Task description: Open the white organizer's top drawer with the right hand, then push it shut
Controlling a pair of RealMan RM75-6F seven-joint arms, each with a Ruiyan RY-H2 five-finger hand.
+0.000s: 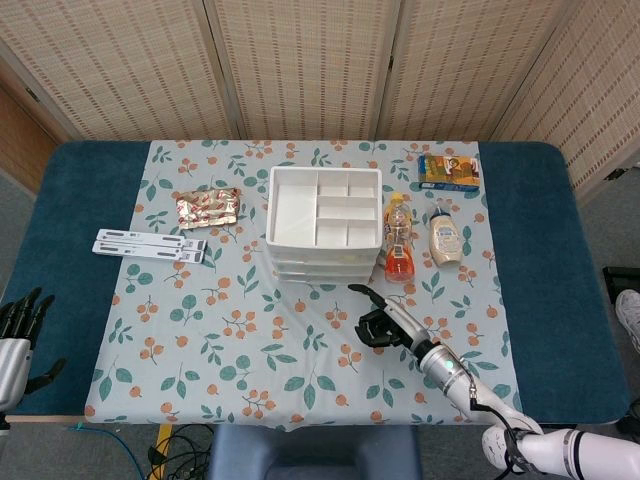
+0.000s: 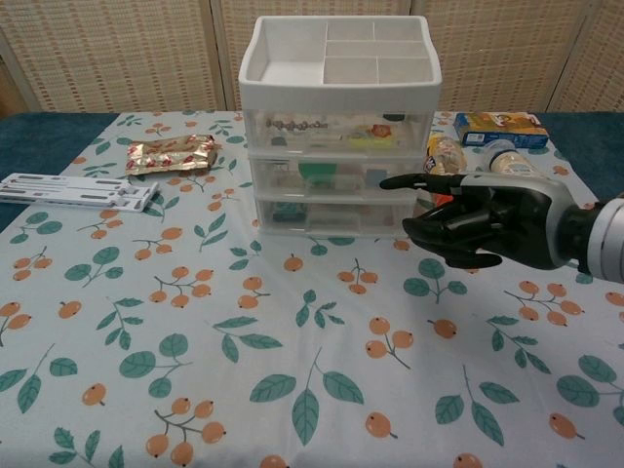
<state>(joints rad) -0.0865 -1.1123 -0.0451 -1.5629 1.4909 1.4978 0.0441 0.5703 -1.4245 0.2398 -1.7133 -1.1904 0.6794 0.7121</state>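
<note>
Item: my right hand (image 2: 466,226). It hangs above the cloth in front of the white organizer (image 1: 323,222), low and to its right, apart from it. One digit points toward the drawer fronts; the other fingers (image 2: 439,234) are loosely curled with nothing in them. In the head view it sits near the front right corner of the organizer (image 1: 385,324).

Item: my left hand (image 1: 18,335). It is at the near left edge of the bench (image 1: 70,230), off the cloth, fingers spread and upright, released.

Item: white organizer. It stands at the middle back of the leaf-and-berry tablecloth (image 1: 250,340), with a divided open tray on top and three clear drawers below. The top drawer (image 2: 336,131) sits flush with the frame, closed, with small items dimly visible through its front.

Item: orange bottle (image 1: 398,240). It lies on its side just right of the organizer.

Item: cream bottle (image 1: 445,238). It lies near the orange bottle, to its right.

Item: blue-and-yellow box (image 1: 449,170). It lies flat at the back right of the cloth.

Item: foil packet (image 1: 207,207). It lies left of the organizer.

Item: white strips (image 1: 150,245). A pair, side by side, lies at the cloth's left edge.
</note>
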